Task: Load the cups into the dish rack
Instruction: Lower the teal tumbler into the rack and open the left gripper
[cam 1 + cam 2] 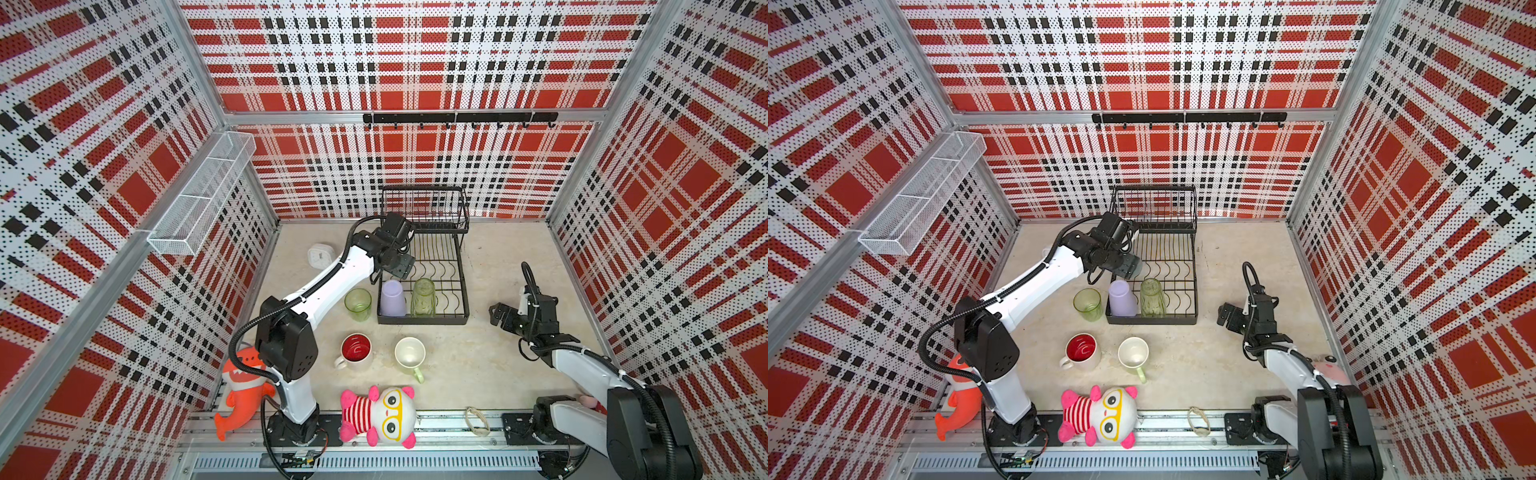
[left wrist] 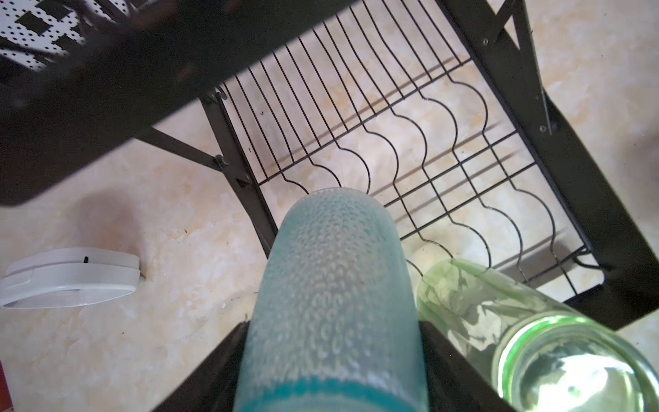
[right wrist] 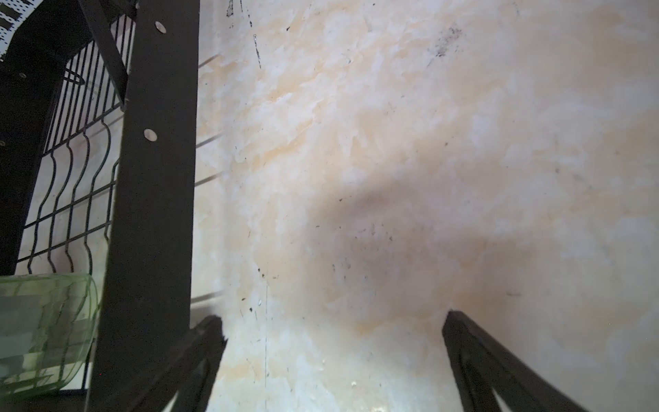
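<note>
Left pincer (image 2: 333, 331) clamped on small teal cup (image 2: 335, 285), which lies sideways between the fingers and hangs over the left part of the dish rack (image 1: 464, 286) lower tier, under the raised basket edge; can't tell if it touches the wires. Right pincer (image 3: 333, 317) fingers wide apart, holding nothing, over bare tabletop (image 1: 478, 365) just right of the rack.

Near end of lower tier: lavender tumbler (image 1: 393, 297) in the left corner, mouth down, with a green tumbler (image 1: 423, 297) beside it, a small gap between. Second green tumbler (image 1: 358, 304) stands mouth up on the tabletop just left of the rack. White mug with red inside (image 1: 356, 352) and pale green mug (image 1: 410, 356) are upright on the tabletop in front of the rack, side by side, apart. White clock (image 1: 320, 255) sits left of the rack, behind the left arm.
</note>
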Robot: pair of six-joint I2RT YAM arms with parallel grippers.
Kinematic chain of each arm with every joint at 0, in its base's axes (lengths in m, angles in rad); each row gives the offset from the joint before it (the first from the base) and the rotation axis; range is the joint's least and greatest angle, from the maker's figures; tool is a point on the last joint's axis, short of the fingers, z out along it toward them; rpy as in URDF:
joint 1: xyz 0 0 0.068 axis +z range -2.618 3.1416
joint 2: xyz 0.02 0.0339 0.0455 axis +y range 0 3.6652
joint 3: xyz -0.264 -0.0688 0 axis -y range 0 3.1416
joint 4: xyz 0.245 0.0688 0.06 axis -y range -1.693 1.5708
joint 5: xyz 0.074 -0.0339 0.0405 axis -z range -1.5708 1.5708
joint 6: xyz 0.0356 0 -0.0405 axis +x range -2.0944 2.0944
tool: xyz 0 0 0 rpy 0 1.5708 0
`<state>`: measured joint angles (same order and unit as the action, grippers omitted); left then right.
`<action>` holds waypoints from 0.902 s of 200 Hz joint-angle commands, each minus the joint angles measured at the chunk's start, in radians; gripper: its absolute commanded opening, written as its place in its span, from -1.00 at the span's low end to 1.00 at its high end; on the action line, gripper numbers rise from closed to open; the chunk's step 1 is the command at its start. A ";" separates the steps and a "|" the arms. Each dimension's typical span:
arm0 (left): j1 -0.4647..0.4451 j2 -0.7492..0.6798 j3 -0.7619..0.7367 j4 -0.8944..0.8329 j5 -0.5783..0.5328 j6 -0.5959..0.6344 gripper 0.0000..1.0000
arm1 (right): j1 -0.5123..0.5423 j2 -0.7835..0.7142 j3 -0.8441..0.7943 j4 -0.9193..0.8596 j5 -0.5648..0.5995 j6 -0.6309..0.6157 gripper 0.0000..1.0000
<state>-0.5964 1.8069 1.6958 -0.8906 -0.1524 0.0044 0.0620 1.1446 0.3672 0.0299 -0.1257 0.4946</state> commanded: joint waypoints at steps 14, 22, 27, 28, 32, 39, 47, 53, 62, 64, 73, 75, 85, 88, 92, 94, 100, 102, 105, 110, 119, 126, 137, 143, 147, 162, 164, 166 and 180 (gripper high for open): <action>-0.017 -0.003 -0.008 -0.002 0.013 0.078 0.45 | -0.005 0.012 -0.018 0.031 0.015 0.010 1.00; -0.021 0.001 -0.009 -0.003 0.006 0.095 0.45 | -0.005 0.015 -0.021 0.035 0.015 0.012 1.00; -0.023 0.004 -0.012 -0.003 0.007 0.103 0.45 | -0.005 0.018 -0.022 0.037 0.015 0.012 1.00; -0.023 0.004 -0.012 -0.003 0.007 0.104 0.45 | -0.005 0.019 -0.021 0.038 0.015 0.013 1.00; -0.024 0.009 -0.014 -0.003 0.010 0.106 0.45 | -0.005 0.021 -0.022 0.040 0.015 0.013 1.00; -0.024 0.014 -0.018 -0.003 0.015 0.111 0.45 | -0.005 0.026 -0.023 0.044 0.015 0.013 1.00; -0.023 0.018 -0.028 -0.003 0.018 0.116 0.45 | -0.005 0.033 -0.021 0.047 0.014 0.013 1.00; -0.025 0.020 -0.034 -0.002 0.017 0.117 0.45 | -0.005 0.036 -0.020 0.048 0.014 0.013 1.00; -0.025 0.017 -0.044 -0.002 0.013 0.121 0.45 | -0.005 0.042 -0.019 0.050 0.011 0.015 1.00; -0.026 0.016 -0.045 -0.003 0.012 0.121 0.45 | -0.005 0.044 -0.020 0.051 0.012 0.015 1.00; -0.027 0.014 -0.051 -0.003 0.012 0.126 0.45 | -0.004 0.048 -0.022 0.054 0.010 0.015 1.00; -0.028 0.014 -0.051 -0.003 0.013 0.127 0.45 | -0.005 0.049 -0.022 0.054 0.009 0.015 1.00; -0.032 0.014 -0.055 -0.003 0.016 0.136 0.46 | -0.005 0.053 -0.025 0.059 0.008 0.016 1.00; -0.034 0.014 -0.055 -0.003 0.013 0.138 0.47 | -0.005 0.055 -0.025 0.060 0.008 0.017 1.00; -0.036 0.017 -0.056 -0.003 0.003 0.139 0.47 | -0.005 0.056 -0.025 0.060 0.008 0.018 1.00; -0.039 0.019 -0.056 -0.002 0.000 0.140 0.47 | -0.005 0.057 -0.024 0.061 0.008 0.018 1.00; -0.044 0.026 -0.054 -0.002 -0.021 0.140 0.47 | -0.005 0.060 -0.025 0.064 0.006 0.018 1.00; -0.046 0.030 -0.053 -0.003 -0.026 0.140 0.47 | -0.005 0.062 -0.026 0.065 0.006 0.018 1.00; -0.049 0.037 -0.050 -0.004 -0.032 0.140 0.47 | -0.005 0.063 -0.026 0.066 0.006 0.019 1.00; -0.054 0.047 -0.043 -0.005 -0.043 0.140 0.47 | -0.005 0.066 -0.025 0.067 0.005 0.019 1.00; -0.063 0.065 -0.033 -0.014 -0.051 0.142 0.47 | -0.005 0.072 -0.024 0.069 0.003 0.019 1.00; -0.066 0.075 -0.029 -0.017 -0.050 0.146 0.46 | -0.005 0.077 -0.023 0.069 0.002 0.018 1.00; -0.068 0.083 -0.027 -0.017 -0.055 0.145 0.47 | -0.005 0.082 -0.021 0.068 0.000 0.018 1.00; -0.068 0.086 -0.026 -0.017 -0.055 0.146 0.47 | -0.005 0.084 -0.022 0.070 0.000 0.018 1.00; -0.068 0.090 -0.025 -0.017 -0.057 0.146 0.48 | -0.005 0.086 -0.021 0.070 -0.001 0.018 1.00; -0.065 0.097 -0.023 -0.016 -0.067 0.151 0.50 | -0.005 0.087 -0.022 0.072 -0.002 0.019 1.00; -0.065 0.099 -0.023 -0.017 -0.066 0.151 0.50 | -0.005 0.087 -0.023 0.073 -0.003 0.019 1.00; -0.065 0.100 -0.024 -0.019 -0.066 0.152 0.50 | -0.005 0.088 -0.023 0.072 -0.003 0.019 1.00; -0.058 0.110 -0.020 -0.021 -0.072 0.151 0.50 | -0.005 0.092 -0.021 0.073 -0.005 0.018 1.00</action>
<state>-0.6594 1.9003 1.6436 -0.8959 -0.2016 0.1402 0.0620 1.2274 0.3550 0.0788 -0.1272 0.5114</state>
